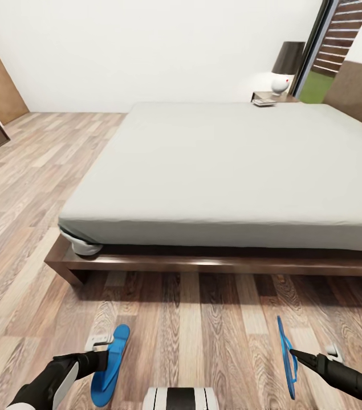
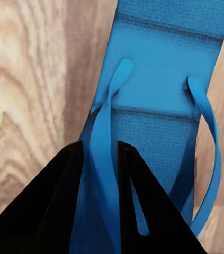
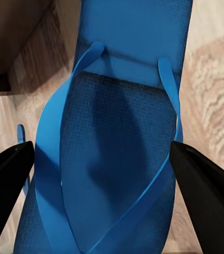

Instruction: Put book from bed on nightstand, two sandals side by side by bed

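Wood floor (image 1: pixel 27 228): two sandals (image 1: pixel 110 364), gripped.

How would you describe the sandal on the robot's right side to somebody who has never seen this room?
Start at the bed and look at the wood floor before its near edge. The right sandal is the blue flip-flop held in the air on its thin edge there, whereas the left sandal shows its broad sole.

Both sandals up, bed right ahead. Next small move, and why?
Probably lower the left gripper, shut on its sandal strap, to the floor by the bed. The right sandal is held on edge between the right gripper's fingers, and the two are far apart.
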You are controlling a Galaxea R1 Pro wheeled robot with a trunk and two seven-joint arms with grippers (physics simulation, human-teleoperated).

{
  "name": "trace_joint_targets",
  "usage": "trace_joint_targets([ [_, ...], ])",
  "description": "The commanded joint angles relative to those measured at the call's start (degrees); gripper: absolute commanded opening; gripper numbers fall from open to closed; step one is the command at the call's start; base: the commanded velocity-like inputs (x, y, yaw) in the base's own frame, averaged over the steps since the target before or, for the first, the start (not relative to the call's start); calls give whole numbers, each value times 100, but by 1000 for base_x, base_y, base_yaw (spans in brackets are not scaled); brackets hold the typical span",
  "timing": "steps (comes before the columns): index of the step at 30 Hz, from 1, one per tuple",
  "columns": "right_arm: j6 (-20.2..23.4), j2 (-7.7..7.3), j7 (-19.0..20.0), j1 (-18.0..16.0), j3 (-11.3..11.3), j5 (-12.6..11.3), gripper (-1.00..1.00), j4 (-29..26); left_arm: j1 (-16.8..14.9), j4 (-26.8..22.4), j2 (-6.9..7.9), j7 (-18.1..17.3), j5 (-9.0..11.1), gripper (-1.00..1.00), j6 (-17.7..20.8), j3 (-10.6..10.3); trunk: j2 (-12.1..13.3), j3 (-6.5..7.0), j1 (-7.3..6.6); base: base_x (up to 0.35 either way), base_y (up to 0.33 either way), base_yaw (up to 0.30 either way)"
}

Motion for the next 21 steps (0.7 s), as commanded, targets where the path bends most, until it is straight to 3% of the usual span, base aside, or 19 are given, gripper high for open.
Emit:
trace_joint_targets([
  [1, 54, -4, 8, -4, 29, -61, -100, -1, -2, -9, 4, 1, 60, -100, 43, -10, -3, -27, 1, 0, 0, 0],
  [18, 54, -4, 8, -4, 29, -61, -100, -1, 1, -9, 5, -6, 60, -100, 40, -10, -26, -404, 45, 0, 0, 0],
  [21, 54, -4, 8, -4, 29, -61, -100, -1, 0, -38, 8, -8, 60, -100, 35, -10, -26, -404, 45, 0, 0, 0],
])
